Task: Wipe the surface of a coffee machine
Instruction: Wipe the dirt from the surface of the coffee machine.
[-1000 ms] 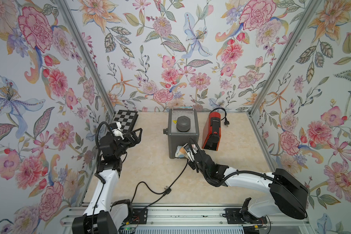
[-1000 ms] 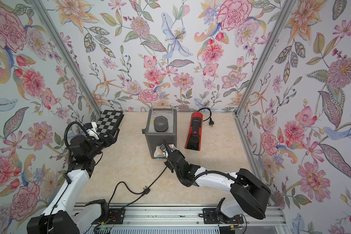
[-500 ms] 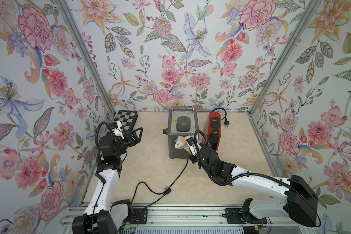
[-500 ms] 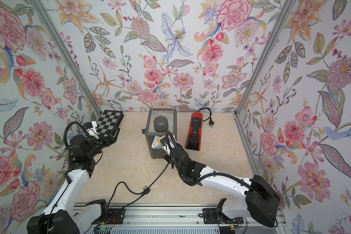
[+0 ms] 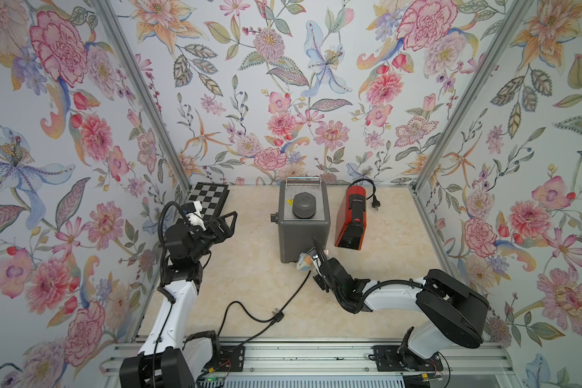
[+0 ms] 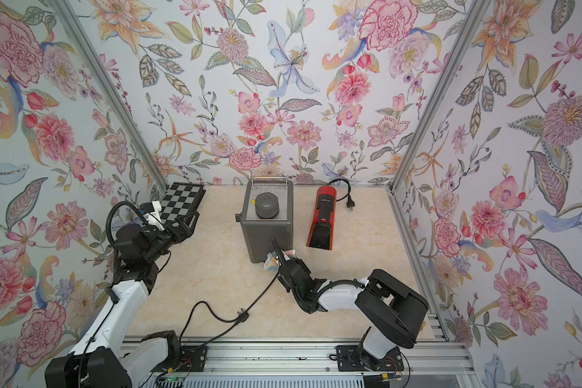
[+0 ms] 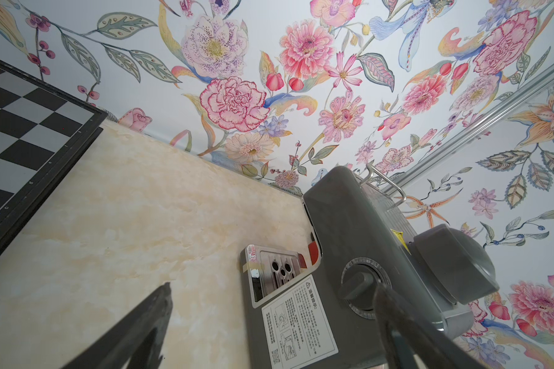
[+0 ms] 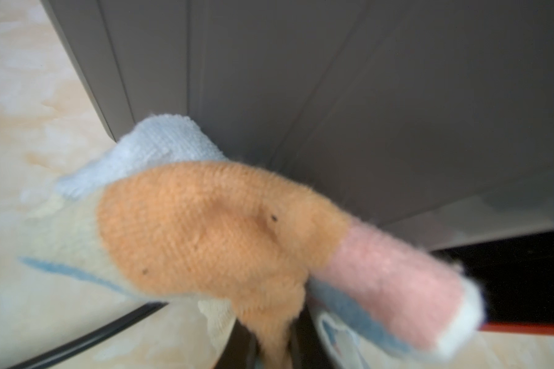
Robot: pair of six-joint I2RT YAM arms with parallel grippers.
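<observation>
Cloth (image 5: 302,262) back low on grey machine (image 5: 299,240)

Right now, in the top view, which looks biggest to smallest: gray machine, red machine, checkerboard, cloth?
1. gray machine
2. red machine and checkerboard, about alike; the board is partly hidden
3. cloth
</observation>
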